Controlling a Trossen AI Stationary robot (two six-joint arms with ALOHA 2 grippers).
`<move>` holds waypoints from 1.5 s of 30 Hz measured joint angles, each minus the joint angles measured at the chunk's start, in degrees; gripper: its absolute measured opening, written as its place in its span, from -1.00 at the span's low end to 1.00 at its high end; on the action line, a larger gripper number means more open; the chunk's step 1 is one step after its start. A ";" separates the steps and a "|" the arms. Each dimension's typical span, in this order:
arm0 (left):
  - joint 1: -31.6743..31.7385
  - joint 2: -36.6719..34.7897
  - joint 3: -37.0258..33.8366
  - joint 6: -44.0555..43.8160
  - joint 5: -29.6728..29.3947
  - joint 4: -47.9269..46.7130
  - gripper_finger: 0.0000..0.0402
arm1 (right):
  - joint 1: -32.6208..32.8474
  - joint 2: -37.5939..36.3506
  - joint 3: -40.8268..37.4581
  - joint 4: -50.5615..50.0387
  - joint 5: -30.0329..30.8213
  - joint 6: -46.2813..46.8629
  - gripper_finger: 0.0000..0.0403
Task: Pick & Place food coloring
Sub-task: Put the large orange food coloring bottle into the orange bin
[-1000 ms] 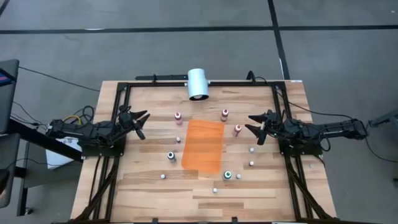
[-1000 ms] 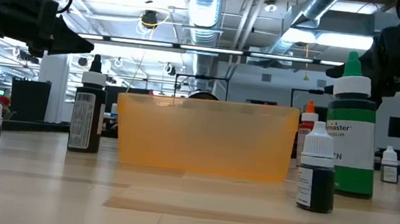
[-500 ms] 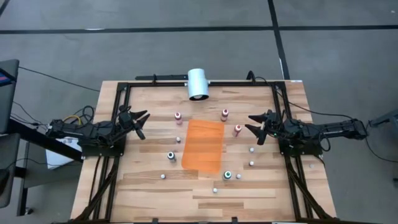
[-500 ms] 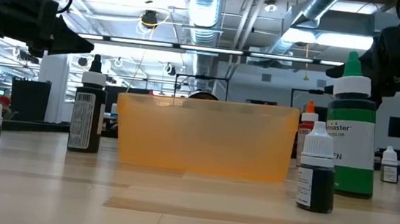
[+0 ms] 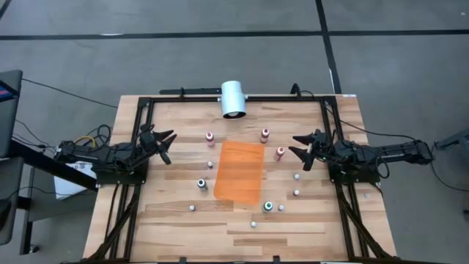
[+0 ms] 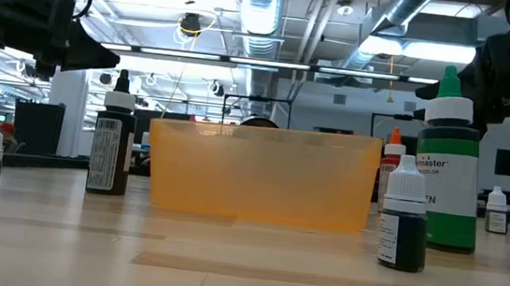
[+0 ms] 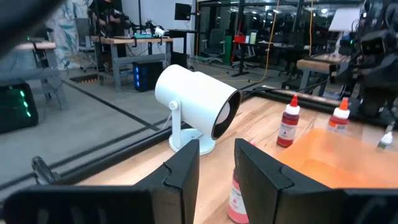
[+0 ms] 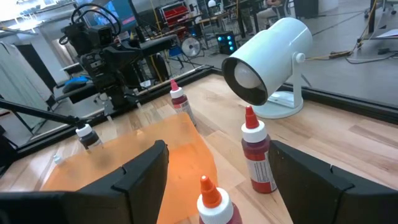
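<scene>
Both arms hang above the wooden table (image 5: 168, 220), one at each side, and neither holds anything. The left gripper (image 5: 165, 141) sits over the table's left edge with its fingers (image 7: 181, 180) drawn nearly together — only a narrow gap shows between them in the left wrist view. The right gripper (image 5: 300, 149) is over the right side, its fingers (image 8: 144, 169) spread wide apart, pointing toward the middle of the table.

The food coloring bottles stand scattered around an orange tray (image 5: 239, 171) at the centre of the table. Three red-topped bottles lie toward the far side: one (image 5: 210, 138) near the tray's far left corner, one (image 5: 264, 134) near its far right corner, and one (image 5: 279, 152) just beside the tray's right edge, close in front of the right gripper. A black-topped bottle (image 5: 201, 184) stands just left of the tray, a green-topped one near its near right corner. Small white-capped bottles dot the table around them, such as one (image 5: 297, 193) on the right and one (image 5: 253, 224) toward the near edge — all upright and apart from each other.

A white cylindrical lamp (image 5: 234, 99) sits on its stand at the far edge, behind the tray. In the low view the green bottle (image 6: 446, 171) stands tall to the right of the tray.
</scene>
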 joint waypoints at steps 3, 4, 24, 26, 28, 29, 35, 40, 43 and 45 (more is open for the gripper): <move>0.00 0.00 -0.01 -2.49 0.01 0.00 -0.54 | 0.02 -0.01 -0.01 0.00 0.00 3.71 0.31; 0.00 0.00 -0.01 -2.66 0.01 0.00 -0.54 | 0.02 0.00 -0.01 0.00 0.00 5.90 0.31; 0.00 0.00 -0.03 -5.96 5.23 0.04 -0.54 | -4.62 1.37 13.26 3.83 2.93 -2.28 0.31; 0.00 0.00 -0.03 -6.81 5.99 0.04 -0.54 | -4.00 3.31 17.03 -1.98 3.14 -6.60 0.31; -0.01 0.00 -0.03 -7.91 6.73 0.07 -0.54 | -3.61 5.79 21.39 -9.75 3.38 -8.35 0.31; -0.02 0.00 -0.03 -8.34 7.13 0.07 -0.54 | -3.61 7.25 23.66 -13.69 3.37 -8.44 0.31; -0.02 0.00 -0.03 -8.75 8.51 0.11 -0.54 | -3.65 17.69 35.71 -37.53 3.37 -2.40 0.31; -0.02 0.00 -0.03 -8.73 8.49 0.10 -0.54 | -3.65 25.48 43.02 -50.87 3.03 2.57 0.31; -0.02 0.00 -0.03 -8.73 8.48 0.10 -0.54 | -3.65 30.08 45.88 -54.63 2.84 3.41 0.31; -0.02 0.00 -0.03 -8.71 8.49 0.11 -0.54 | -3.65 32.61 47.00 -55.85 1.76 3.41 0.31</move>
